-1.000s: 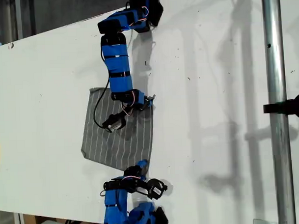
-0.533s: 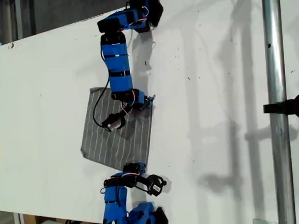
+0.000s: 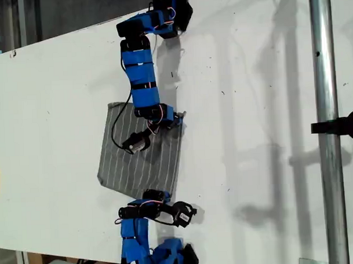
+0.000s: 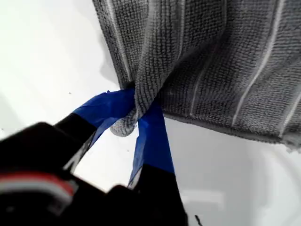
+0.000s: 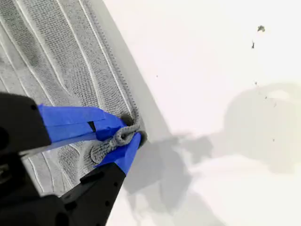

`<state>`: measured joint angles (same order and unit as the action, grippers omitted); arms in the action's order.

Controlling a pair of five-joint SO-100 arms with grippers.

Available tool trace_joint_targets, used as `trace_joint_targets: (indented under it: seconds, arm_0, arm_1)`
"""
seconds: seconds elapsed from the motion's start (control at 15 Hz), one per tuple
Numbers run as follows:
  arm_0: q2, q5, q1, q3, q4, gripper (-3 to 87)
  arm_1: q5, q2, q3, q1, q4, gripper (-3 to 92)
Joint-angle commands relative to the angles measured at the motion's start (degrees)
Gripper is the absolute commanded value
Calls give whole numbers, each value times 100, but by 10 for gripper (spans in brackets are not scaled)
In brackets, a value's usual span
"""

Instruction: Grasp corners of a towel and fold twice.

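1. A grey striped towel (image 3: 139,153) lies flat on a white table (image 3: 251,106).
2. My first gripper (image 4: 137,123) is clamped on a bunched corner (image 4: 123,128).
3. My second gripper (image 5: 123,135) is pinching another corner (image 5: 113,140) (both on the edge toward the exterior view's right).
4. The rest of the cloth spreads toward the exterior view's left, so the fold likely carries that way.

Open room: the white table (image 3: 263,135) lies bare across the exterior view's right side, up to the metal pole (image 3: 327,127).
Obstacle, middle: the towel (image 3: 140,162) lies flat between the two arms.
Obstacle, far arm: it reaches over the towel's upper edge.
Obstacle, near arm: it stands at the towel's lower edge.
Pole clamp: a black clamp (image 3: 338,125) juts from the pole.
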<state>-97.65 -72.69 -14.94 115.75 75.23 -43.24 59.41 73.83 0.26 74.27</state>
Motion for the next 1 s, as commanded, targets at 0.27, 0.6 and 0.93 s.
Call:
trace_joint_targets:
  seconds: [0.27,0.6,0.93]
  arm_0:
    - [-246,-1318,2030,-1802,1002,-29]
    - [-229,-668,1204,-1898,1178,-29]
    - [1081,2004,-958,-3085,1310,-29]
  arm_1:
    - [-1063,1187,-316,-1397,475,-3]
    - [-1160,1644,-53,-958,545,-3]
    - [-396,2417,958,1011,712,-3]
